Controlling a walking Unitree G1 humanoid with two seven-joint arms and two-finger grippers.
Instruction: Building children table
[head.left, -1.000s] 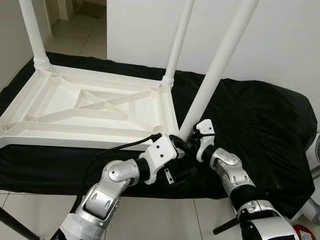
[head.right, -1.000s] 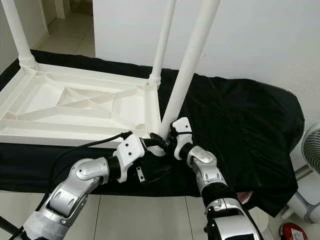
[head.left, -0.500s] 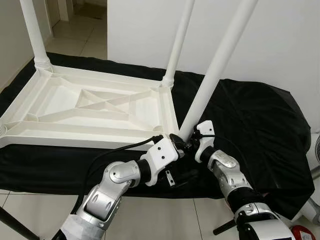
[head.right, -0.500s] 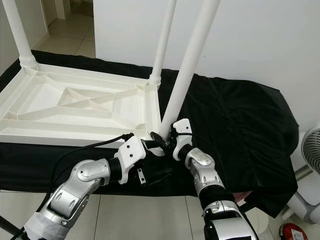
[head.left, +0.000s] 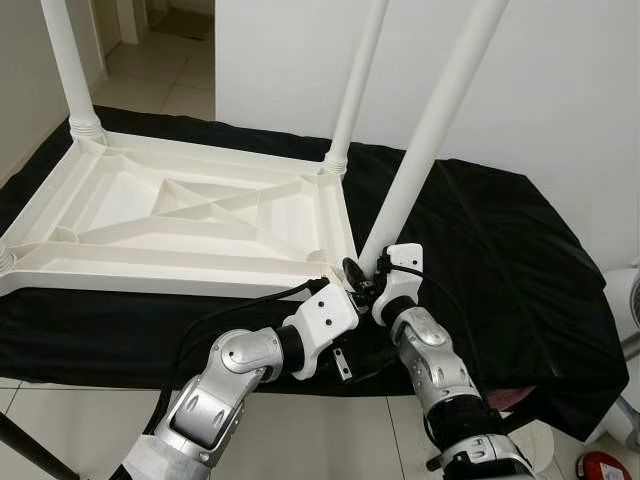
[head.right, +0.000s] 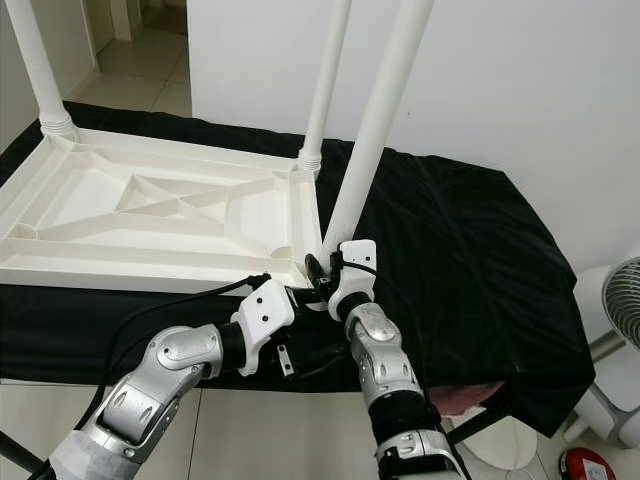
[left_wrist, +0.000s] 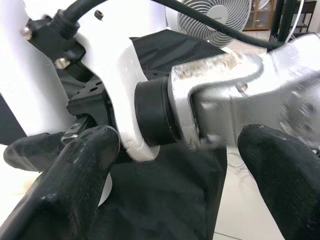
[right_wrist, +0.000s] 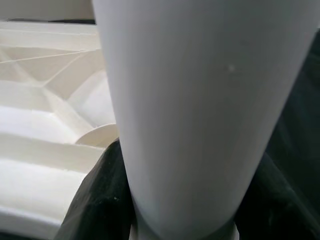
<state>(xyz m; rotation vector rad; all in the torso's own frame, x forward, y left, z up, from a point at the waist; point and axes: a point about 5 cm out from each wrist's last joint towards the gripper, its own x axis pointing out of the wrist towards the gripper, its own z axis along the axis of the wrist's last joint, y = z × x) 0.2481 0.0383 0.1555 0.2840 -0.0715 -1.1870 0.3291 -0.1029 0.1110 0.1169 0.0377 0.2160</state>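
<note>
Step in hand: fitting fourth table leg (head.left: 425, 140) into the near corner of the upturned tabletop (head.left: 190, 215); right gripper (head.left: 372, 285) clamps the leg's base. Left gripper (head.left: 350, 285) sits beside it, fingers (left_wrist: 75, 170) spread, holding nothing; next, likely twist or press the leg home.

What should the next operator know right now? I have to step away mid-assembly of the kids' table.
Right gripper: shut on the tilted table leg, low down by the near right corner socket.
Left gripper: open, fingers either side of the right wrist, holding nothing.
Tabletop: upside down on the black cloth.
Done: two legs stand upright in the far corners.
Left: straighten and seat the tilted leg; the near left corner already has a leg in it.
</note>
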